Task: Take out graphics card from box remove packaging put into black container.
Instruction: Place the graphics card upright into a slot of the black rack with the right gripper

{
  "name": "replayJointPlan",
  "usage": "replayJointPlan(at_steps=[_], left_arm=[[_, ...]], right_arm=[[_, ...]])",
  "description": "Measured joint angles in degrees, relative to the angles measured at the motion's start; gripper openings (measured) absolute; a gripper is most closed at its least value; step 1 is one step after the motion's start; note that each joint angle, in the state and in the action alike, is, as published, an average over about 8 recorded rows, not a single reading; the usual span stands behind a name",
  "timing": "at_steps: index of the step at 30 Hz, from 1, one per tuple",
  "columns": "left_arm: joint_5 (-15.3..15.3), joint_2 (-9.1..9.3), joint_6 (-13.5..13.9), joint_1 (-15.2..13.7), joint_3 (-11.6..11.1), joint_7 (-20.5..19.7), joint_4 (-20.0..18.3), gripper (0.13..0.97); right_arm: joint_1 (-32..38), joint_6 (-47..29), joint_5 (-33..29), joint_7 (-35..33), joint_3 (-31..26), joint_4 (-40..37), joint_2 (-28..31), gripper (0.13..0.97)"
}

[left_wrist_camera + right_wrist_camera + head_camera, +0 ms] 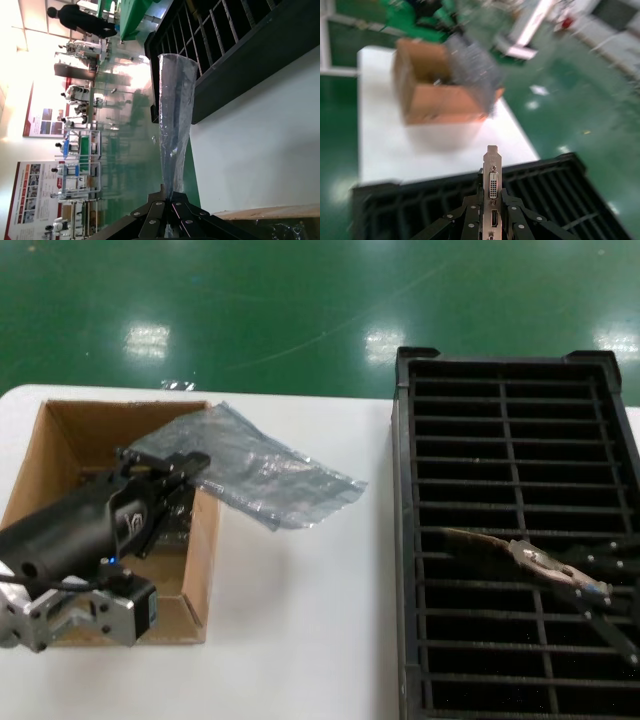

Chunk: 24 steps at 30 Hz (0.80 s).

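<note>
The graphics card (480, 538) hangs unwrapped over the black container (500, 440), in the middle rows on its right side. My right gripper (558, 575) is shut on its silver bracket end. In the right wrist view the bracket (492, 175) with its ports stands between the fingers of the right gripper (492, 210), above the container (560, 200). The packaging (270, 475), a crinkly grey-blue bag, stretches from the box (60, 440) out over the table. My left gripper (172, 472) is shut on its near end above the box. The left wrist view has the bag (175, 110) pinched in the left gripper (172, 200).
White table (300, 620) lies between the box and the container. Dark glossy wraps show inside the box under the left gripper (175, 520). Beyond the table's far edge is green floor (300, 310). The container's tall wall (250, 70) rises just past the bag's far end.
</note>
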Motion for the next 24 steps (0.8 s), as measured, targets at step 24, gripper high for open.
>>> replayJointPlan(at_steps=[24], left_arm=[[0.00,0.00,0.00,0.00,0.00,0.00,0.00,0.139]], right_arm=[[29.33,-29.70,-8.31,0.15,-17.85,-6.07,-6.04,0.188]])
